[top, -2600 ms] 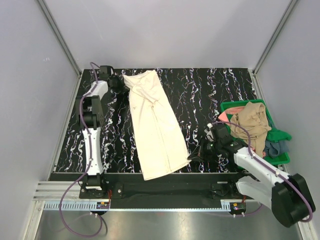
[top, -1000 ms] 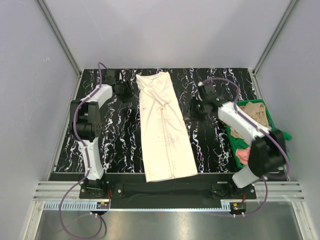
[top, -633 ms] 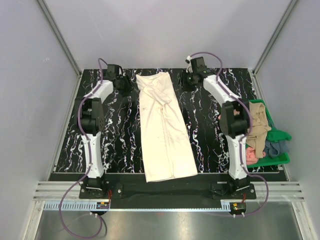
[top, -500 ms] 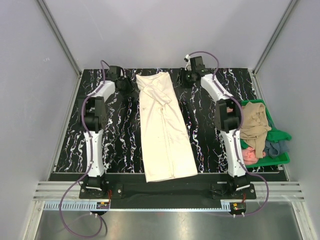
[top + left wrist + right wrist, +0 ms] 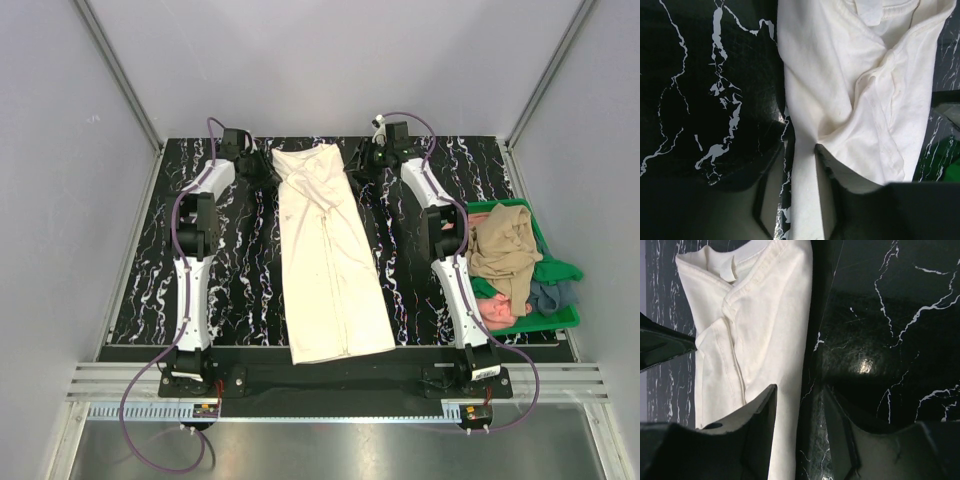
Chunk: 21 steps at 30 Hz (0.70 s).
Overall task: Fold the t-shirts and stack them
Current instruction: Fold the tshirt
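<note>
A large cream t-shirt (image 5: 325, 255), folded into a long narrow strip, lies lengthwise on the black marbled table with its collar (image 5: 722, 267) at the far end. My left gripper (image 5: 265, 172) is at the shirt's far left edge. It stands open (image 5: 800, 150) with that cloth edge (image 5: 805, 200) lying between its fingers. My right gripper (image 5: 357, 170) mirrors it at the far right edge. It is open (image 5: 800, 390) too, one finger (image 5: 752, 425) over the cloth and the other (image 5: 842, 430) over bare table. Tan (image 5: 505, 250), salmon-pink (image 5: 497, 312) and grey-blue (image 5: 545, 297) t-shirts sit bundled in a bin.
The green plastic bin (image 5: 560, 318) stands at the table's right edge, beside the right arm's base. Grey walls enclose the table on the left, back and right. Both arms stretch far out to the back of the table.
The right arm has swung from the shirt's near right corner up to its far right corner. The left gripper has edged in onto the far left edge. The cream shirt has straightened, its collar end shifting to the right.
</note>
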Available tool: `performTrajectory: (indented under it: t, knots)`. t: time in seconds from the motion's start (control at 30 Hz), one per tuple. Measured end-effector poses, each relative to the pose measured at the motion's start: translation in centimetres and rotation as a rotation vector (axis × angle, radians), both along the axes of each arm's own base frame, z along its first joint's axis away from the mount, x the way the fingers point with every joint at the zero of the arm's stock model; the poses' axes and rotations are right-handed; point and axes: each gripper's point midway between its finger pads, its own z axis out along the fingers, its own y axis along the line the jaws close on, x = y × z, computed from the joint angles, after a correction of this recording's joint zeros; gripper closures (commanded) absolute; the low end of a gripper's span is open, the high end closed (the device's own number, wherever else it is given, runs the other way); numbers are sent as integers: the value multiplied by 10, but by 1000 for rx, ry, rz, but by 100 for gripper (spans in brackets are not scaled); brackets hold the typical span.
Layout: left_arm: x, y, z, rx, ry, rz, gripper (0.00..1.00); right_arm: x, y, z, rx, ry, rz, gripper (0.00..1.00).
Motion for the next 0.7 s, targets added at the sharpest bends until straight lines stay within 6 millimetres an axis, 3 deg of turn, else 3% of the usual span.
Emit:
performTrajectory:
  t: [0.23, 0.3, 0.37, 0.43, 0.47, 0.7]
  knots:
    - [5, -2, -4, -22, -2, -7, 79, 7, 8, 2, 70, -12, -7, 56]
    - [6, -4, -4, -37, -4, -9, 87, 9, 10, 1, 85, -15, -11, 60]
    - [7, -5, -6, -52, 2, -6, 99, 11, 10, -1, 91, -15, -20, 76]
    - [8, -7, -5, -67, 0, -7, 100, 13, 9, -2, 93, -8, -40, 98]
    - [8, -8, -4, -73, 1, -4, 100, 14, 8, -1, 92, -12, -50, 100]
    - [14, -2, -3, -77, 6, 41, 100, 26, -4, -13, 74, 2, -162, 100]
